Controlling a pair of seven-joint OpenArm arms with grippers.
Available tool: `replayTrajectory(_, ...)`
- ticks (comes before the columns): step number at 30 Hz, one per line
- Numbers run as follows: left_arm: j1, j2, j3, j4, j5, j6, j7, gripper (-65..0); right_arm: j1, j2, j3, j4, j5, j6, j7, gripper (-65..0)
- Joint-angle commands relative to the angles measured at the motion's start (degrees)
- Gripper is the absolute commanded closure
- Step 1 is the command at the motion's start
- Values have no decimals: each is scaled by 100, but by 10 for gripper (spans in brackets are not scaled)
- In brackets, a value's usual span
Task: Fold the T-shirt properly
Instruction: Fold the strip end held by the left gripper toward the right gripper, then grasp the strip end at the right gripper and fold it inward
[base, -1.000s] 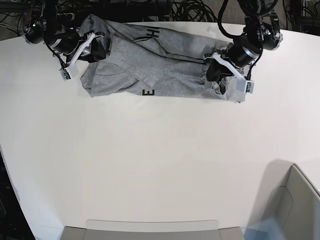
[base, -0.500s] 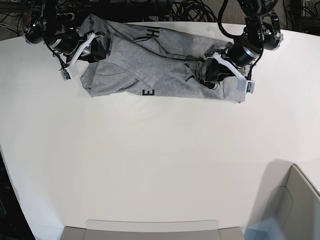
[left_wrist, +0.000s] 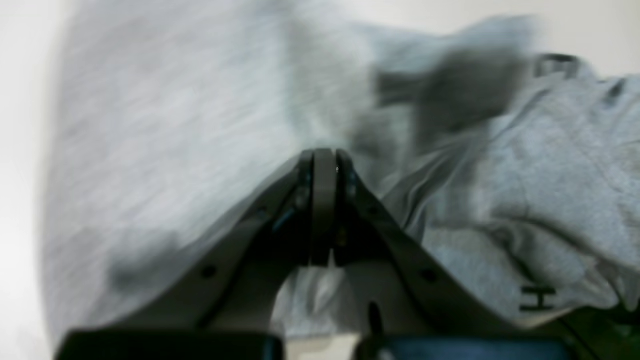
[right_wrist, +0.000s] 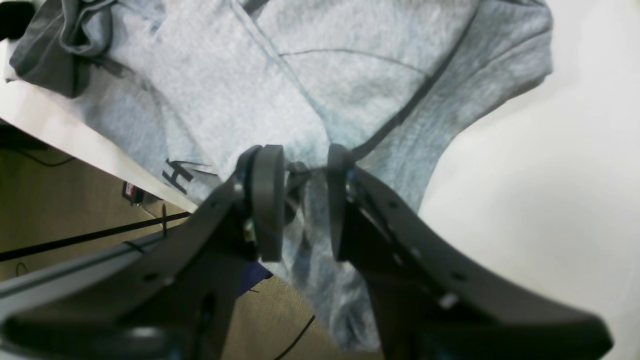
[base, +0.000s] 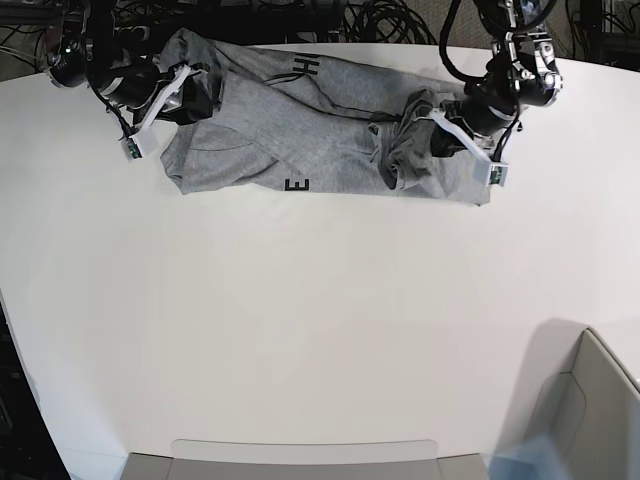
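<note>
Left gripper (left_wrist: 324, 165): your jaws are pressed together, above the T-shirt, with a raised bunch beside them. Right gripper (right_wrist: 300, 200): jaws part-way apart with nothing between them. Shirt lies crumpled along the white table's (base: 300, 330) far edge.

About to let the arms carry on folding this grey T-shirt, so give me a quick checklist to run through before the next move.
1. Left gripper shut: ok, jaws together; cloth pinched between them: cannot tell, view is blurred.
2. Right gripper holding the T-shirt: not ok, nothing sits between its jaws.
3. Shirt fully on the white table: not ok, some cloth hangs over the far edge.
4. Shirt flat: not ok, cloth bunched and lifted near the left gripper.
5. Lettering hidden: not ok, black letters show.
</note>
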Motion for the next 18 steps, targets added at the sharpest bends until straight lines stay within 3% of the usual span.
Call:
replayTrajectory(1, 7, -43, 94, 110, -62, -1, -156, 0, 26, 41, 31, 77, 110, 13, 80, -156)
replayTrajectory(11, 42, 151, 1220, 110, -71, -10, -218, 0, 44, 41, 31, 77, 110, 13, 88, -156)
replayTrajectory(15, 42, 133, 1255, 295, -71, -28, -235, 0, 158, -38, 110, 77, 127, 13, 88, -156)
replayTrajectory(18, 42, 115, 903, 497, -80, -28, -288, 0, 264, -372, 672, 77, 242, 30, 88, -156)
